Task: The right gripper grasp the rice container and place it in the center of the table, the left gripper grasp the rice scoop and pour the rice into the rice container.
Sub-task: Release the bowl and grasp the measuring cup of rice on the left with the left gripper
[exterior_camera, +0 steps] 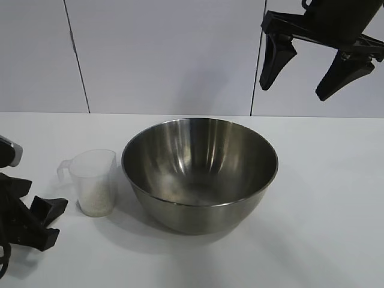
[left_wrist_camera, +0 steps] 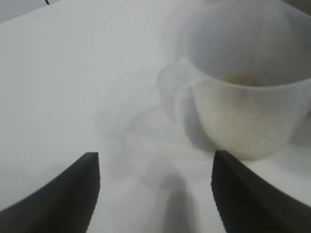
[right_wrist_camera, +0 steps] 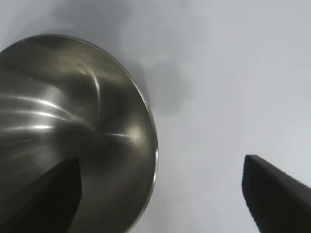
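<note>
Centrally on the table [exterior_camera: 336,198], the rice container [exterior_camera: 200,172] is sitting upright, its wide steel mouth facing up and its mirror-like inside showing no grains that can be made out. Just beside it, toward the exterior view's left, the rice scoop [exterior_camera: 94,182] is standing upright too, with its handle pointing away from the bowl toward the left edge; the two look very near each other, though whether they are touching cannot be told. The rice [exterior_camera: 96,200] is lying in the lower part of the scoop (a pale layer seen through the translucent wall).

The left gripper [exterior_camera: 37,223] is sitting low at the exterior view's left edge, close to the table surface and just beside the scoop on its handle side. Its jaws are standing well apart and are holding nothing; in the left wrist view the two fingertips [left_wrist_camera: 73,194] are framing bare tabletop, with the scoop [left_wrist_camera: 248,97] ahead of them and not between them.

The right gripper [exterior_camera: 307,77] is hanging high over the far right of the scene, well above the bowl and apart from it. Its jaws are spread wide and are gripping nothing; in the right wrist view the bowl's rim [right_wrist_camera: 154,145] is showing below one finger.
</note>
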{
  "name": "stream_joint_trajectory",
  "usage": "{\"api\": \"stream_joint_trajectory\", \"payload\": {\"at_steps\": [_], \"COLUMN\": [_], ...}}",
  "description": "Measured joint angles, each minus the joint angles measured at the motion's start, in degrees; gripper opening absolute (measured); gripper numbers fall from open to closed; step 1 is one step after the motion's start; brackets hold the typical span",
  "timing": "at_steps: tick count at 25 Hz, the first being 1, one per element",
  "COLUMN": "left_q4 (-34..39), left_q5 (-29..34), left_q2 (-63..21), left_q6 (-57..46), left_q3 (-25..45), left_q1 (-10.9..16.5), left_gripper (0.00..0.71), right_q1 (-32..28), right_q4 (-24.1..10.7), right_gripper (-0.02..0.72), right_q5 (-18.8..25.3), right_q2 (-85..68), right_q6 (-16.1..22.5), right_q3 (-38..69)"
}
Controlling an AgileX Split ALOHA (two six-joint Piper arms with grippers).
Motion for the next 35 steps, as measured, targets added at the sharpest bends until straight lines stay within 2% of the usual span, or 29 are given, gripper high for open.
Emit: {"api": "stream_joint_trajectory", "payload": {"at_steps": [10, 21, 26, 30, 32, 34, 35], "left_q4": [-1.99, -2.66, -2.66, -2.66, -2.66, -2.59, -2.59], "left_q5": [-0.06, 0.0, 0.0, 0.0, 0.05, 0.05, 0.05], "left_q2": [3.98, 4.35, 4.35, 4.16, 3.25, 1.92, 1.25], "left_q6": [-0.74, -0.86, -2.44, -3.5, -3.69, -3.75, -3.89], "left_q3": [-4.95, -9.01, -10.59, -11.59, -11.58, -11.58, -11.58], "left_q1": [0.2, 0.2, 0.2, 0.2, 0.2, 0.2, 0.2], "left_gripper": [0.477, 0.476, 0.444, 0.368, 0.277, 0.138, 0.093], "right_q1": [0.0, 0.0, 0.0, 0.0, 0.0, 0.0, 0.0], "right_q4": [0.0, 0.16, 0.16, 0.16, 0.16, 0.16, 0.16], "right_gripper": [0.622, 0.622, 0.622, 0.622, 0.622, 0.622, 0.622], "right_q5": [-0.05, -0.05, -0.05, -0.12, -0.12, -0.3, -0.3], "right_q2": [0.0, 0.0, 0.0, 0.0, 0.0, 0.0, 0.05], "right_q6": [0.0, 0.1, 0.1, 0.2, 0.23, 0.23, 0.23], "right_q3": [0.0, 0.0, 0.0, 0.0, 0.0, 0.0, 0.0]}}
